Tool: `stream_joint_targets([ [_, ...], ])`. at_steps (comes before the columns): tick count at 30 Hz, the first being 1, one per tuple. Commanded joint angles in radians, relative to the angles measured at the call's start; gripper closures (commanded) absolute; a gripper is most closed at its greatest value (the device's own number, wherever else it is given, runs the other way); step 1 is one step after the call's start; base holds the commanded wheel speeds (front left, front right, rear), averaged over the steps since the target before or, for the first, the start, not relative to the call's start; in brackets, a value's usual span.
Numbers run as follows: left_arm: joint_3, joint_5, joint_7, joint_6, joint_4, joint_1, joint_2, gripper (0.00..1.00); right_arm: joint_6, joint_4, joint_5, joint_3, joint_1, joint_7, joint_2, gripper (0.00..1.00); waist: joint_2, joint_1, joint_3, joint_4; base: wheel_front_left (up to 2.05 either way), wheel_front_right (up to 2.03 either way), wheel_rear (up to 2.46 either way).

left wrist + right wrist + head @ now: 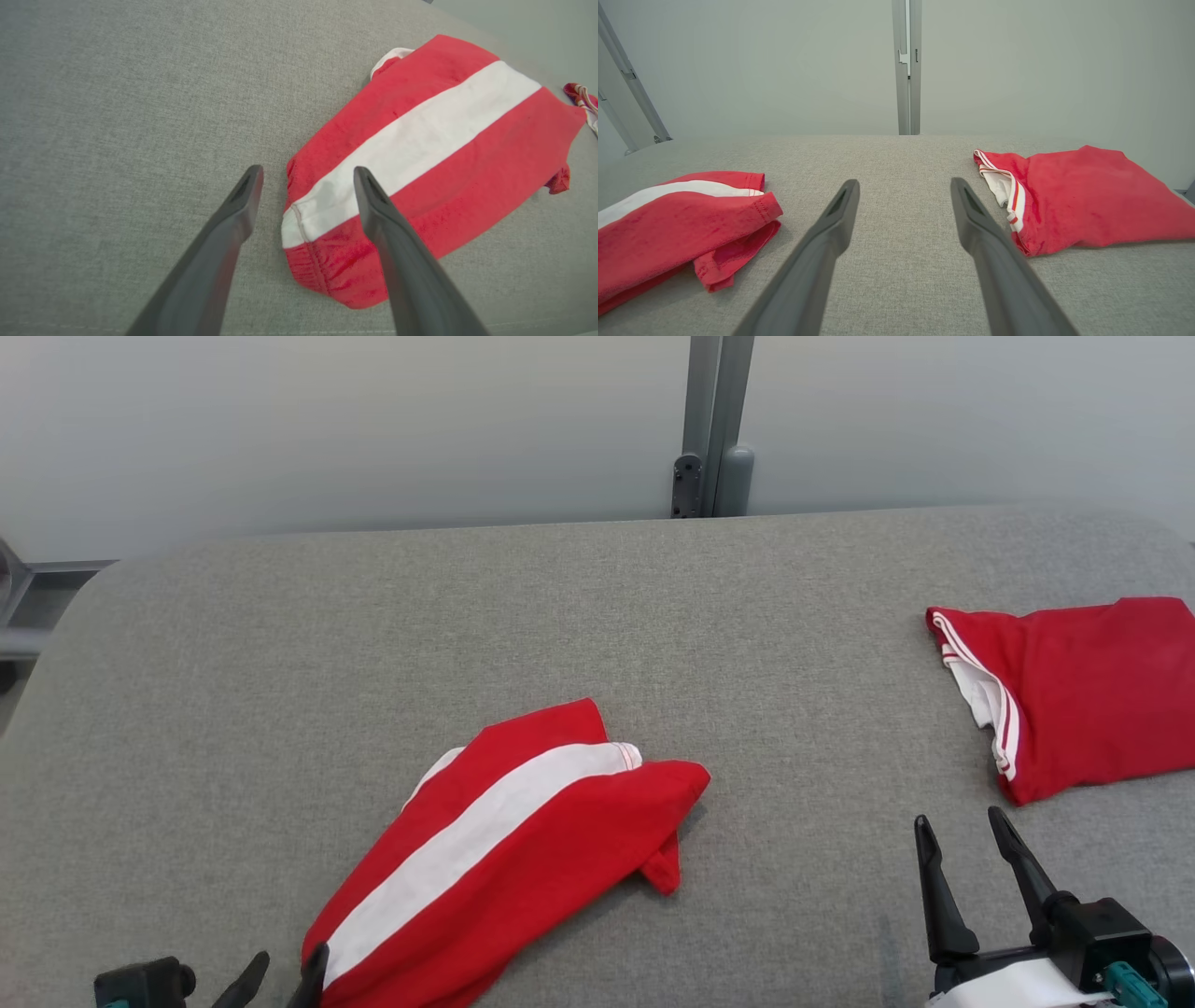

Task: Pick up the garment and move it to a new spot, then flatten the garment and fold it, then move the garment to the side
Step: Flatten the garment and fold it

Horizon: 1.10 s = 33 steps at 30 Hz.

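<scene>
A red garment with a broad white stripe (pixel 504 859) lies folded on the grey padded table (pixel 597 607), near the front and left of middle. My left gripper (pixel 283 976) is at the garment's near-left end, open. In the left wrist view the left gripper (pixel 307 171) hovers with its fingers spread either side of the garment's (pixel 420 154) hemmed end, gripping nothing. At the front right my right gripper (pixel 960 819) stands open over bare table. The right wrist view has the right gripper (pixel 904 183) pointing between the striped garment (pixel 677 219) and another red one.
A second red garment with white trim (pixel 1083 695) lies folded at the table's right edge, just beyond my right gripper; it is also in the right wrist view (pixel 1087 200). A grey post (pixel 709 429) stands behind the table against a pale wall.
</scene>
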Motion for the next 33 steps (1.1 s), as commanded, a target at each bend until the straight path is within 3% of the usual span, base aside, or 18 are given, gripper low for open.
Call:
stream_joint_targets([
  [1,-0.008,0.025,0.018,0.018,-0.049,0.012,0.022,0.0,-0.001,-0.002,0.0,0.001,0.005,-0.003,-0.002,0.0,0.0,0.0,0.007,-0.01,0.0,0.0,0.0],
  [6,-0.051,0.103,0.066,0.059,-0.225,-0.09,0.027,0.0,-0.001,-0.008,-0.003,0.006,-0.027,-0.003,-0.002,0.0,0.0,0.0,0.039,-0.029,0.0,0.0,0.0],
  [10,-0.146,0.193,0.152,0.04,-0.232,-0.262,-0.025,0.0,-0.001,-0.012,-0.009,0.022,-0.06,-0.003,-0.002,0.0,0.0,0.0,0.087,-0.052,0.0,0.0,0.0],
  [17,-0.267,0.293,0.247,-0.03,-0.012,-0.518,-0.134,0.0,-0.001,-0.004,0.002,0.032,-0.104,-0.003,-0.002,0.0,0.0,0.0,0.148,-0.115,0.0,0.0,0.0],
  [25,-0.339,0.333,0.271,-0.106,0.216,-0.667,-0.2,0.12,-0.001,0.0,0.007,0.031,-0.121,-0.003,-0.002,0.0,0.0,0.0,0.18,-0.154,0.0,0.0,0.0],
  [27,-0.359,0.341,0.282,-0.118,0.269,-0.697,-0.209,0.22,-0.001,0.001,0.006,0.033,-0.127,-0.003,-0.002,0.0,0.0,0.0,0.183,-0.16,0.0,0.0,0.0],
  [28,-0.373,0.346,0.295,-0.125,0.296,-0.709,-0.212,0.46,-0.001,0.002,0.006,0.036,-0.129,-0.003,-0.002,0.0,0.0,0.0,0.184,-0.163,0.0,0.0,0.0],
  [30,-0.394,0.333,0.316,-0.134,0.338,-0.722,-0.222,0.62,-0.001,0.002,0.006,0.039,-0.134,-0.003,-0.002,0.0,0.0,0.0,0.185,-0.168,0.0,0.0,0.0],
  [31,-0.405,0.33,0.324,-0.139,0.354,-0.729,-0.224,0.78,-0.001,0.001,0.008,0.038,-0.137,-0.003,-0.002,0.0,0.0,0.0,0.185,-0.17,0.0,0.0,0.0],
  [32,-0.413,0.322,0.331,-0.141,0.368,-0.733,-0.226,1.0,-0.001,0.0,0.01,0.036,-0.138,-0.003,-0.002,0.0,0.0,0.0,0.185,-0.17,0.0,0.0,0.0],
  [33,-0.42,0.317,0.332,-0.142,0.378,-0.734,-0.228,1.0,-0.001,0.0,0.01,0.036,-0.138,-0.003,-0.002,0.0,0.0,0.0,0.184,-0.171,0.0,0.0,0.0],
])
